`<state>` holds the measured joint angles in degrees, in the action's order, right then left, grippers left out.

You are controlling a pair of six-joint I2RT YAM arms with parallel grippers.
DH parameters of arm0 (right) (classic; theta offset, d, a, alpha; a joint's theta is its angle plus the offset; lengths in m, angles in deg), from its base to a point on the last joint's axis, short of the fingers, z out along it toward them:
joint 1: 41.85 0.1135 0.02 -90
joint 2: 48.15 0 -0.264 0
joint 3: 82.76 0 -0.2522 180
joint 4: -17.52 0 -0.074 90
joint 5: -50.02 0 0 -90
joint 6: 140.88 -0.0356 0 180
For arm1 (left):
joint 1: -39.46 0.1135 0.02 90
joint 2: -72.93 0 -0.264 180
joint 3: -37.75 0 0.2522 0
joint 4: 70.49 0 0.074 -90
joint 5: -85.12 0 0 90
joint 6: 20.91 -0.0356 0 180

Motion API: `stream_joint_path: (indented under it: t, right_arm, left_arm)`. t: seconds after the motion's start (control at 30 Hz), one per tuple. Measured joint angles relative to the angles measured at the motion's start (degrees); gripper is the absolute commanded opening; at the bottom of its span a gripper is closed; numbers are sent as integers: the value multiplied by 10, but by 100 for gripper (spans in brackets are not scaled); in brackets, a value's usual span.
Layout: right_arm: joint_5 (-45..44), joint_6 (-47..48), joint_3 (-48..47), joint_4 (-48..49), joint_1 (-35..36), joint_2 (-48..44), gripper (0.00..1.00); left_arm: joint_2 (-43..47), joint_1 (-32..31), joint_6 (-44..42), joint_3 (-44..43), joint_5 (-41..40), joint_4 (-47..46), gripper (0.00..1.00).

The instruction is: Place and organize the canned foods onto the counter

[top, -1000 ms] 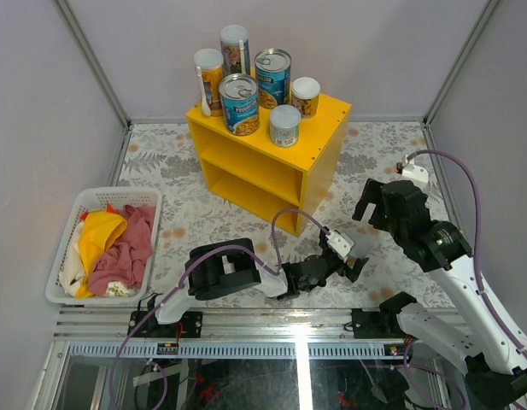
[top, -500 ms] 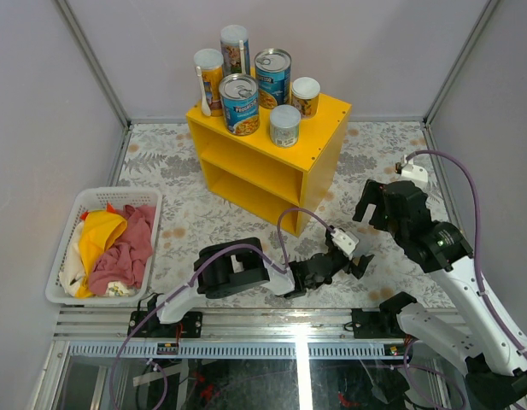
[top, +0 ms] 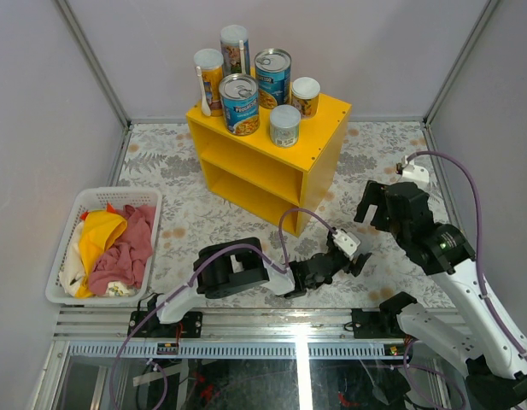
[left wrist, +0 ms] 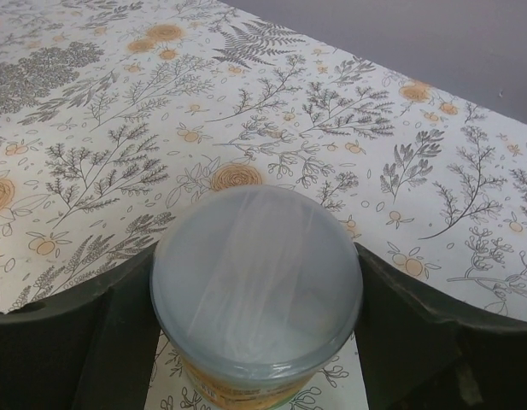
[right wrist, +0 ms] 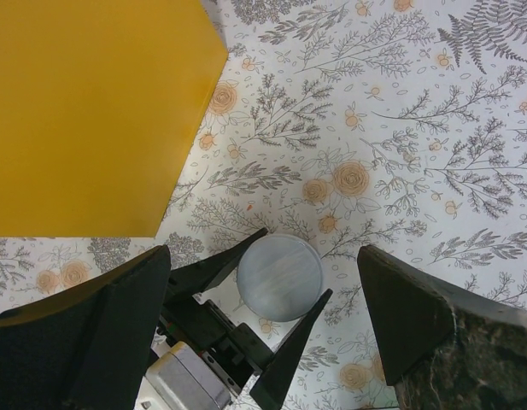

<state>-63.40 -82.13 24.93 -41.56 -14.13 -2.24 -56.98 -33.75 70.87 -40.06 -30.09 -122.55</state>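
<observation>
A bright yellow box-shaped wooden shelf unit [top: 323, 115] stands on a white tablecloth [top: 169, 162] printed with grey ferns and orange flowers, with pale grey walls [top: 41, 85] around it. Six cans [top: 239, 104] stand upright on its flat top. In front of its right end, the left gripper [top: 347, 256] is clamped around a short pale-lidded can [right wrist: 280, 278]. Beside that end the right gripper [top: 372, 209] hangs spread wide, holding nothing. A white laundry basket [top: 118, 192] of clothes sits well to its left.
</observation>
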Motion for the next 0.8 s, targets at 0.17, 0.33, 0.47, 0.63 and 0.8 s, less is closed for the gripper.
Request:
stream_joint_path:
  t: [0.17,0.33,0.47,0.63,0.8]
  right_arm:
    - [-2,6,0,0,0,-7,98]
    - [-12,11,0,7,0,-12,98]
    - [-22,16,-1,12,0,-13,98]
    - [-35,17,-8,24,0,-7,98]
    - [-46,17,-16,35,-1,4,97]
  left_arm:
    - [23,-10,-33,3,3,38,0]
    - [92,-31,-58,24,3,96,0]
    - [161,-43,-64,32,1,141,0]
    - [249,-45,-64,38,-6,201,0]
    - [323,-44,-63,37,-10,280,0]
